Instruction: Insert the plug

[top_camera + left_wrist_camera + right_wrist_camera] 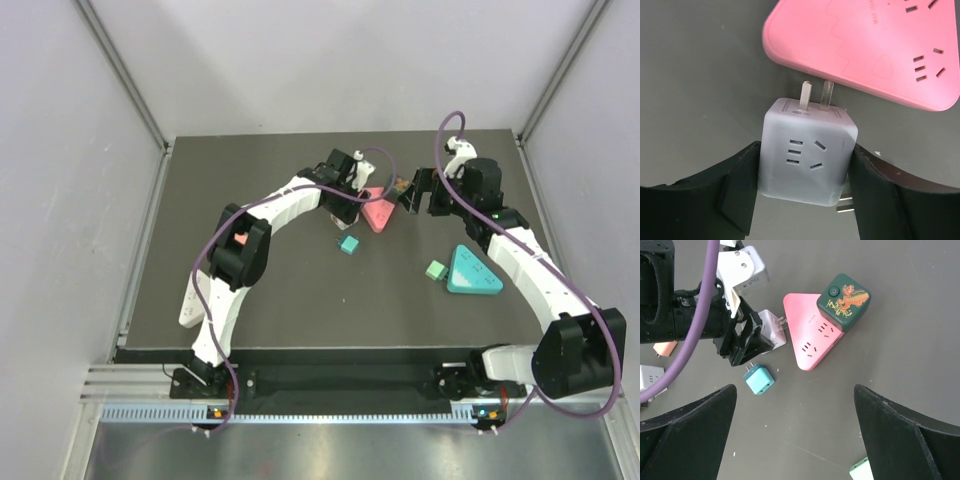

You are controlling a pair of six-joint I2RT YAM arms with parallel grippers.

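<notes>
**Item:** white cube plug, clamped on both side faces by the left tool.
**Position:** its two prongs point at the pink power strip. The tips are at the strip's rounded edge and in no socket; whether they touch it cannot be told.
**On strip:** green dragon-printed cube sits on one corner, apart from the plug. The other socket sets are bare.
**Near strip:** small teal cube, lying beside the left tool.
**Right tool**: fingers wide apart and holding nothing, above open dark worktop beside the strip.
</notes>
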